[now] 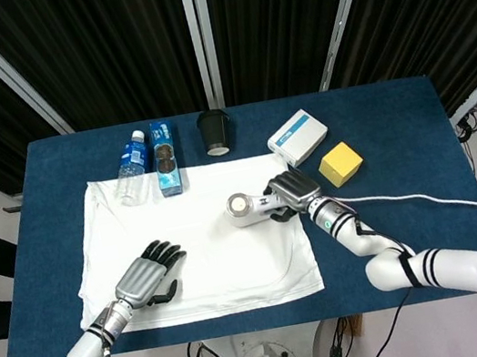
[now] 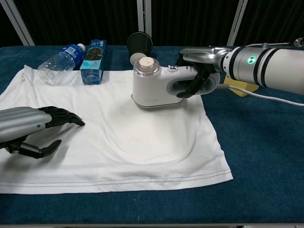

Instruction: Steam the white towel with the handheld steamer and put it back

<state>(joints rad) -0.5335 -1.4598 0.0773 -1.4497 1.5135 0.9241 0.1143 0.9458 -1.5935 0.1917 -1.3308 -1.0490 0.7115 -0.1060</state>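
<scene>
One towel (image 1: 194, 242), steamer (image 1: 251, 206), bottle (image 1: 130, 166), cup (image 1: 214, 133); two boxes (image 1: 297, 137).
</scene>
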